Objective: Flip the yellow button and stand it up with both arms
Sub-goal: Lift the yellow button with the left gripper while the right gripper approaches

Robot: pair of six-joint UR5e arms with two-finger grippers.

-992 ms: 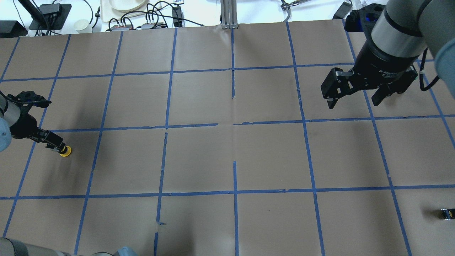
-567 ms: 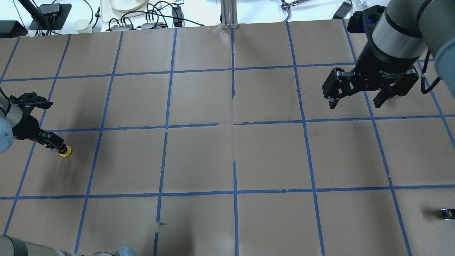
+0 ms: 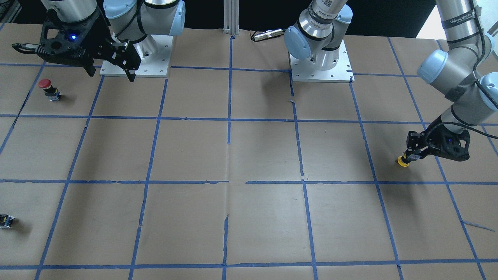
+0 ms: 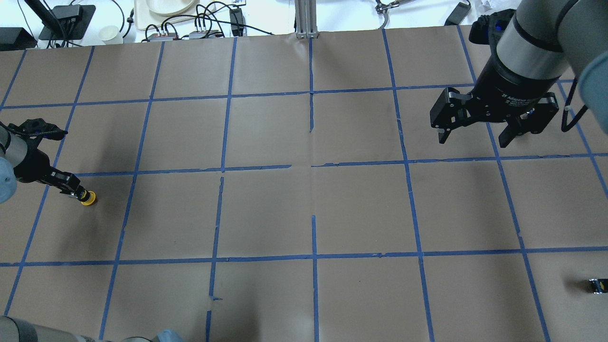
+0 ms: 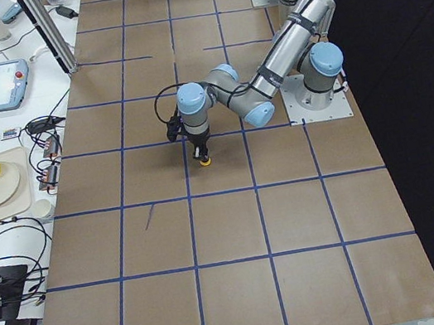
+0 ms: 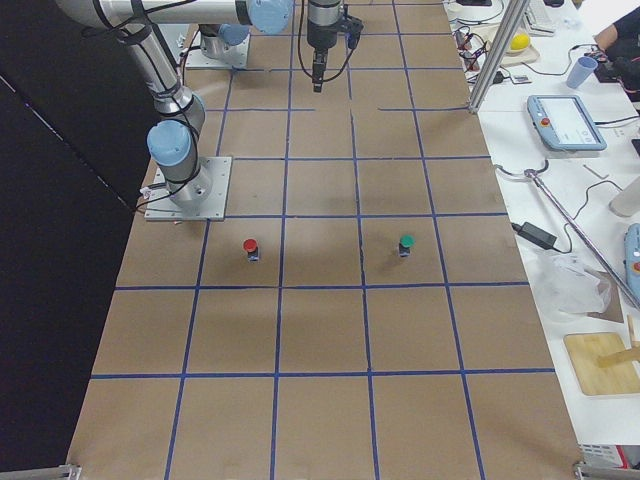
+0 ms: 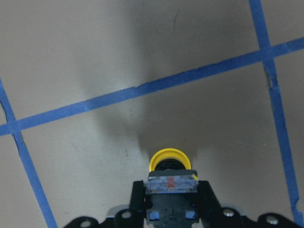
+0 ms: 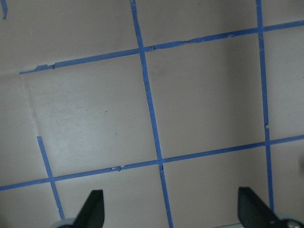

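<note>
The yellow button (image 4: 88,197) is at the table's left side, held by its black-and-grey block (image 7: 171,183). Its yellow cap (image 7: 170,160) points away from the wrist and down toward the paper. I cannot tell whether the cap touches the paper. My left gripper (image 4: 78,193) is shut on the block. It also shows in the front-facing view (image 3: 408,157) and in the left view (image 5: 200,150). My right gripper (image 4: 472,138) hangs open and empty high over the far right squares, and its two fingertips (image 8: 93,205) stand wide apart.
A red-capped button (image 3: 46,88) stands near the right arm's base plate (image 3: 136,58). A green-capped button (image 6: 406,243) stands two squares away from it. Cables and dishes (image 4: 166,9) line the far edge.
My left gripper has shifted slightly away from the robot with the yellow button in it. My right gripper has drifted a little and turned slightly, still open.
</note>
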